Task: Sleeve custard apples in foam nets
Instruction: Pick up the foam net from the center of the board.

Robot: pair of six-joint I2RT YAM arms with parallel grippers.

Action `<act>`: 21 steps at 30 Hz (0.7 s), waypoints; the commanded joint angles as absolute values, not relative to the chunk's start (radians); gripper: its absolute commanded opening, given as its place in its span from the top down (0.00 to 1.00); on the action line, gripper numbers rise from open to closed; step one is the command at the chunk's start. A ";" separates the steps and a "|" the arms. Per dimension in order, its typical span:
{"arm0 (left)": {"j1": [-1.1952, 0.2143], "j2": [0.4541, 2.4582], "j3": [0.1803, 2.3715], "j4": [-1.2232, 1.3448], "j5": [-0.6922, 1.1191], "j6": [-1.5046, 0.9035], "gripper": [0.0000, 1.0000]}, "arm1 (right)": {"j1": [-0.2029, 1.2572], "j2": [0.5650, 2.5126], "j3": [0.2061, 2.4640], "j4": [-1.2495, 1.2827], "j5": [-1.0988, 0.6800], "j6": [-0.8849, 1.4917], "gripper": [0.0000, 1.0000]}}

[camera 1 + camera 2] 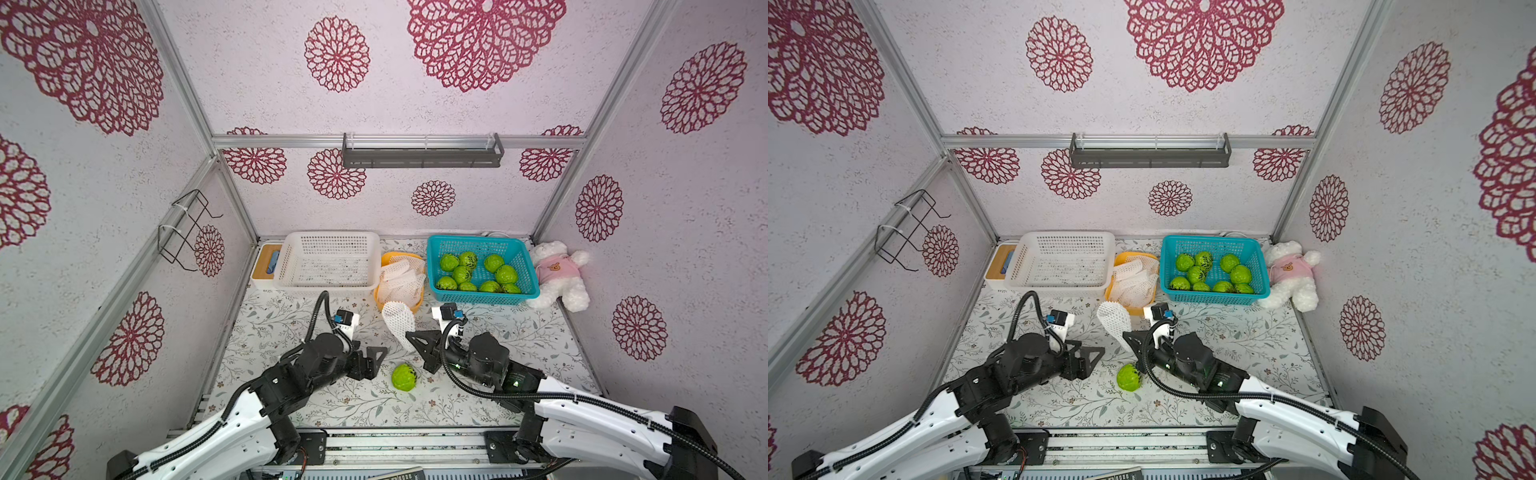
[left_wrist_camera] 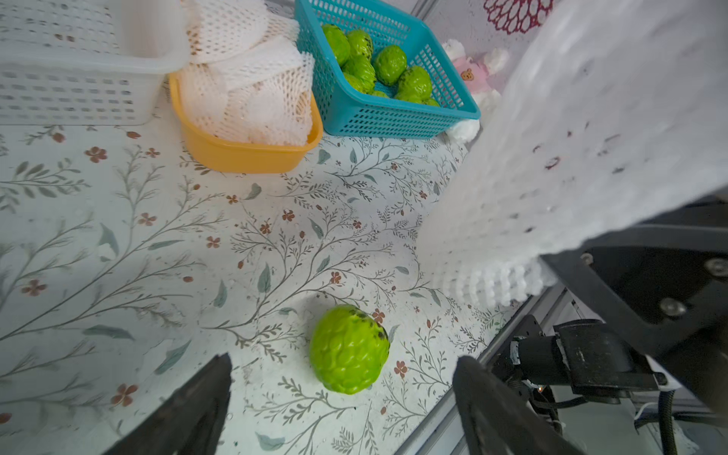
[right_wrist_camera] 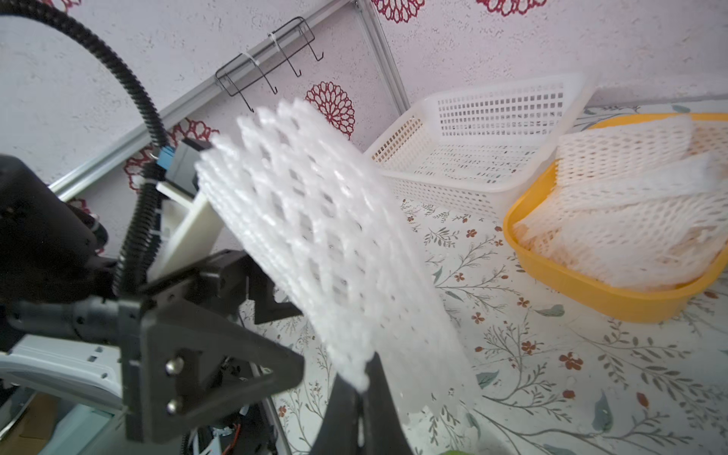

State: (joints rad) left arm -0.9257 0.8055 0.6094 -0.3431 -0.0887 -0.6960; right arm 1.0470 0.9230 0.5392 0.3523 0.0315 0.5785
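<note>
**In front of the yellow plastic tub [image 2: 244, 157]: net pinched, fruit bare**

Just in front of that tub, on the arms' side, your right gripper [image 3: 362, 380] is clamped tight on the lower edge of one white foam mesh net [image 1: 398, 322], which stands up from the fingers. Further from the tub, one bright green bumpy custard apple [image 1: 404, 377] lies unsleeved on the floral mat [image 1: 519, 345]. Your left gripper [image 2: 342, 358] sits just beside it, jaws spread wide, gripping nothing. Spare nets [image 1: 401, 278] fill the tub. More custard apples [image 1: 505, 274] sit in the teal perforated plastic basket [image 1: 486, 297] touching the tub's side.
</note>
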 commanded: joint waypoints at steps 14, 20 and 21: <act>-0.973 0.971 0.606 0.026 -0.106 -0.683 0.35 | 1.045 0.864 0.454 0.427 0.049 0.715 0.96; -0.973 0.993 0.623 0.032 -0.102 -0.677 0.59 | 1.045 0.851 0.442 0.418 0.060 0.715 0.95; -0.975 0.990 0.623 0.031 -0.104 -0.676 0.62 | 1.045 0.849 0.441 0.415 0.065 0.716 0.94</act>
State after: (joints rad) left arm -0.9707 0.9955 0.5980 -0.0109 -0.1009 -0.6819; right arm 1.0470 0.8738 0.4404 0.3847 0.0349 0.7086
